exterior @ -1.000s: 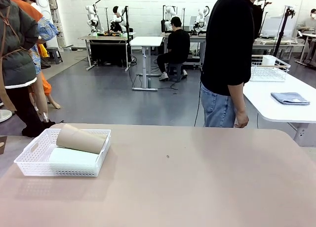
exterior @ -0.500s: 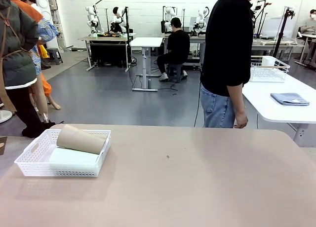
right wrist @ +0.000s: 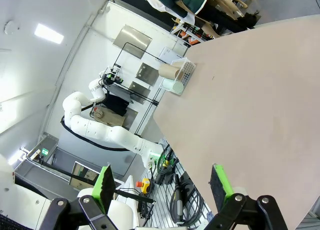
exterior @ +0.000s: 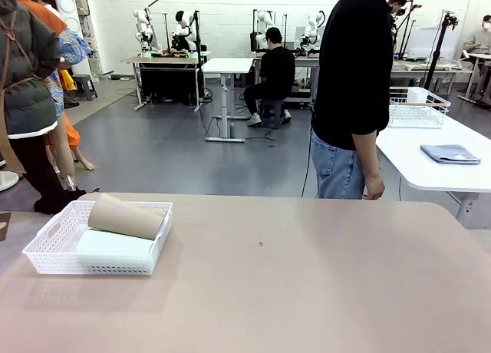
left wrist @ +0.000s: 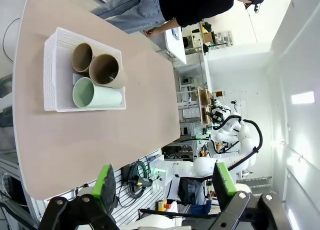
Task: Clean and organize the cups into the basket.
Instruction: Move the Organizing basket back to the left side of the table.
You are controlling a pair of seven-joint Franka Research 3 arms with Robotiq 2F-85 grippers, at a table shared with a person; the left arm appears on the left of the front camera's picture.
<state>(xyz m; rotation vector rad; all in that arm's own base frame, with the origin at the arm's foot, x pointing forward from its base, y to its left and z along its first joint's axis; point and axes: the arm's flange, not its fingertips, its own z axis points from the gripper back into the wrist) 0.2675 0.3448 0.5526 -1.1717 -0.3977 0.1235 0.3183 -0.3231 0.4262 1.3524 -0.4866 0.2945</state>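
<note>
Both jaws spread, cups (left wrist: 97,80) lying in basket (left wrist: 55,50), tan table (exterior: 307,276), apparently lab.

The basket (exterior: 57,249), a shallow white lattice tray with handle slots in its ends, sits on the counter's left side. Inside it three cups lie on their sides: a pale mint green cup (left wrist: 96,95) and two tan-brown cups (left wrist: 102,71), one tan cup resting atop the others.

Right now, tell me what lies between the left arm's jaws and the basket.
Nothing but bare tabletop. In the left wrist view the basket, holding two tan cups and a mint cup, sits beyond the open left gripper.
</note>
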